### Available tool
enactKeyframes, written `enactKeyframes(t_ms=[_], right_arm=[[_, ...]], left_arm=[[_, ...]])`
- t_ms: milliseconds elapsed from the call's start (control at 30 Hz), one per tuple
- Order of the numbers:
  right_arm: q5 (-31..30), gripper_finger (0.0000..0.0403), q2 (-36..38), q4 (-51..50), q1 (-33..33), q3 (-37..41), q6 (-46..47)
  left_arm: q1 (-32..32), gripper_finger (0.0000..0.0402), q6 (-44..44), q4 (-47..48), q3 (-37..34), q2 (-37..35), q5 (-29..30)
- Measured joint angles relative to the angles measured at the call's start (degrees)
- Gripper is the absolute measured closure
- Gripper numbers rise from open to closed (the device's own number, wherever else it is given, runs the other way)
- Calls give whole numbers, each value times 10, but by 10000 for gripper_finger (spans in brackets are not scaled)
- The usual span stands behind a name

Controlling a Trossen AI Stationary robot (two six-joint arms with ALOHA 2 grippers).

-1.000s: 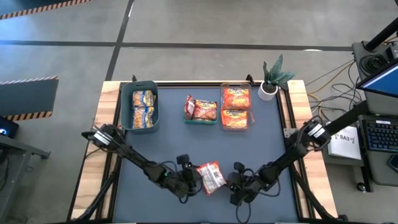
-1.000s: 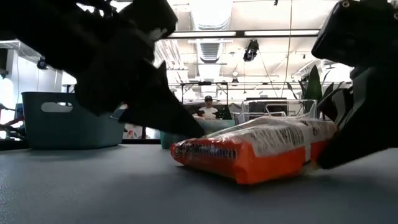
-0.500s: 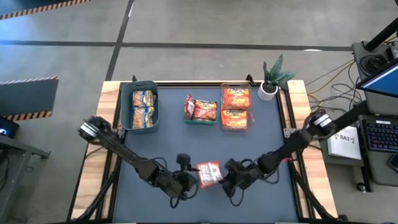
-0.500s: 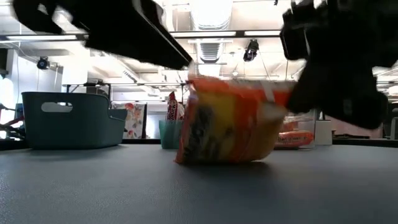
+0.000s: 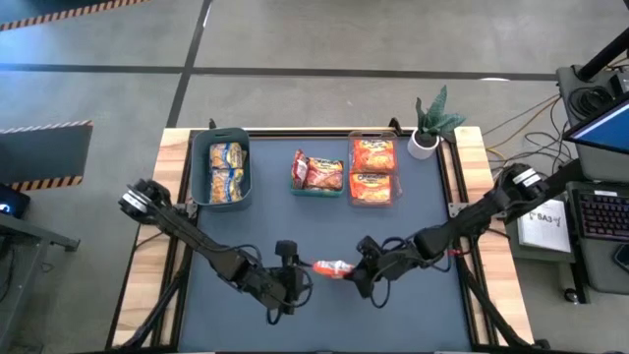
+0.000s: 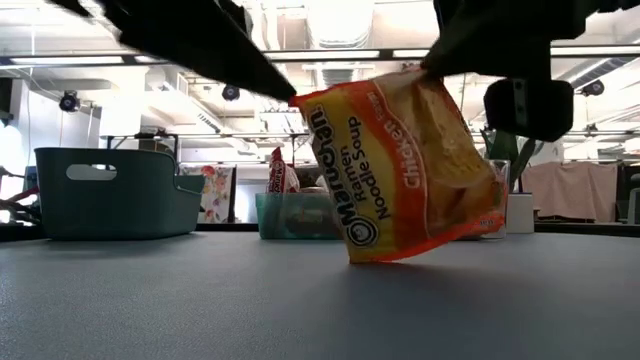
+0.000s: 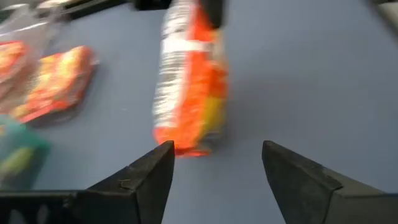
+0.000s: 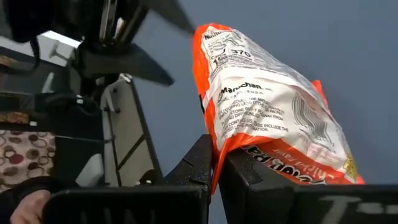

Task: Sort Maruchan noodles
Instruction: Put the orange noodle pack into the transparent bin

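- An orange ramen packet (image 6: 410, 165) is pinched by one edge between the closed jaws of the right gripper (image 8: 214, 165) and held on edge, tilted, its lowest corner at the desk (image 5: 413, 211).
- The left gripper (image 7: 214, 165) is seen just beside the packet, its jaws spread wide and empty, the packet just ahead of them.
- Well beyond both jaws, other packets are held in a teal bin (image 5: 222, 168), a small tub (image 5: 317, 175) and a clear bin (image 5: 373, 169).
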State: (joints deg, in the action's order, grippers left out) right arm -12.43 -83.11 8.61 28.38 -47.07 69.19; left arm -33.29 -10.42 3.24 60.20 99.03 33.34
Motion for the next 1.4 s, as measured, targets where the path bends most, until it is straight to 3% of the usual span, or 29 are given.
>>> enactKeyframes(t_ms=[133, 400, 633, 733, 867, 1033, 1133, 1400], right_arm=[[0, 394, -12, -27, 1, 0, 7], [5, 394, -23, -25, 0, 2, 4], [5, 394, -22, -19, 1, 3, 2], [4, 394, -21, -18, 1, 3, -7], [-7, 385, -20, -16, 1, 3, -9], [-6, 344, -13, -19, 1, 3, -28], [-6, 313, 0, -24, 1, 3, -60], [-12, 254, 57, -49, 14, 3, -190]], left_arm=[[4, 156, -11, -9, 0, 15, 54], [10, 138, 8, -84, 0, 55, 16], [21, 142, 10, -130, 0, 76, 21], [27, 164, 9, -137, 0, 84, 23], [29, 227, 7, -139, 0, 90, 23], [31, 326, -5, -142, 0, 89, 30], [30, 364, -18, -140, 0, 88, 32], [27, 365, -54, -137, 0, 75, 23]])
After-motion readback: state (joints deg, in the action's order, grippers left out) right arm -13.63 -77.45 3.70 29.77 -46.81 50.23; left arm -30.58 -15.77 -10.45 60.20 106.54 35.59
